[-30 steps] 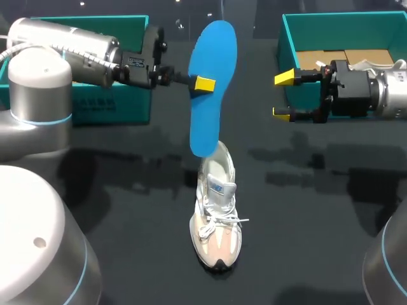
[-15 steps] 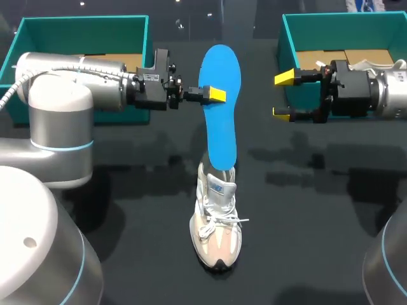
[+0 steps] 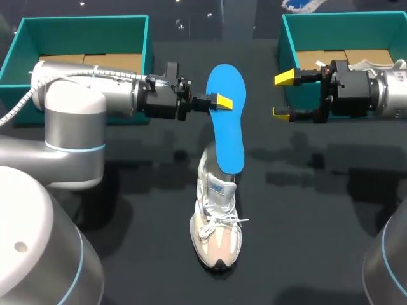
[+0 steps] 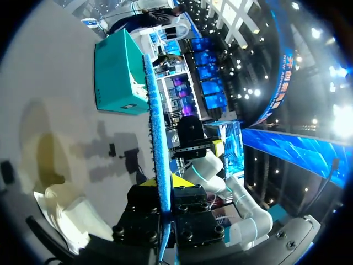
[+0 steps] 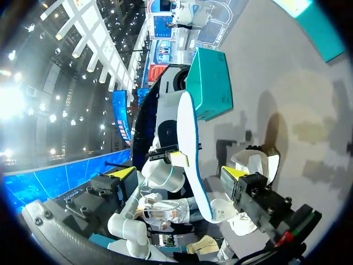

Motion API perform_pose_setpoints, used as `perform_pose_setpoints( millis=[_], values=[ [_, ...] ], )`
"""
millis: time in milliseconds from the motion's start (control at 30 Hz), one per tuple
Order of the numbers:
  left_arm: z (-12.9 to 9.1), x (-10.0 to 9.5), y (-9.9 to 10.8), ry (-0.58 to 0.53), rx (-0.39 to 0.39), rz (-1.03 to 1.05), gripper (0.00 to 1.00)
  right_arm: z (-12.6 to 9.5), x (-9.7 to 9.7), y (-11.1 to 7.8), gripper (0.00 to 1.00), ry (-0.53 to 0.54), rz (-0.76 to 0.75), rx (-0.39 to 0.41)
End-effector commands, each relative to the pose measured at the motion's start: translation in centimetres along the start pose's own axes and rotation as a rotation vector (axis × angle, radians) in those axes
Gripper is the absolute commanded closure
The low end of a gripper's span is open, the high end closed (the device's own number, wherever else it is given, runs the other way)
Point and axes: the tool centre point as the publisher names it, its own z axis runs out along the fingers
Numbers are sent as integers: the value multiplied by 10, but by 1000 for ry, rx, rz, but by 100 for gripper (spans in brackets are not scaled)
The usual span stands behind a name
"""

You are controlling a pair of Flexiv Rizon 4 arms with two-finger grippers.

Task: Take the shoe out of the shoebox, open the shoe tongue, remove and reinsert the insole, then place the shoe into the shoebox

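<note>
At the middle of the dark table, a white and peach shoe (image 3: 216, 219) stands upright outside both boxes, toe toward the near edge, heel toward the far side, white laces loose over the tongue. A small blue label sits on the tongue; its print is too small to read. Above the shoe's opening a bright blue insole (image 3: 227, 121) hangs almost on end, broad end up and tilted slightly left, narrow end down at the collar. Whether that end is inside the shoe cannot be told.

The left gripper (image 3: 219, 101) comes in from the left and pinches the insole's upper part, one yellow tip showing on the blue face. The left wrist view shows the insole edge-on, a thin blue line clamped between the two fingers.

The right gripper (image 3: 283, 95) hangs well to the right of the insole, just before the near-left corner of the right shoebox (image 3: 343, 18), its fingers spread wide with nothing between them.

The teal left shoebox (image 3: 82, 20) sits at the far left, brown card inside; the right one holds brown card and white paper.

The table (image 3: 305, 222) is glossy black, carrying soft shadows of the arms and the shoe.
</note>
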Motion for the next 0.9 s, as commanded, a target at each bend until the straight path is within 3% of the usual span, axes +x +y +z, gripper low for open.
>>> perform_pose_setpoints(
  millis=[33, 367, 900],
  values=[
    [5, -8, -3, 16, 3, -33, 100, -6, 6, -7, 0, -60, -34, 0],
    [6, -17, 1, 43, 34, -111, 100, -17, 29, -18, 0, -306, -109, 48],
    [6, -18, 1, 47, 41, -133, 100, 1, 61, -27, 0, -760, -95, 80]
  ],
)
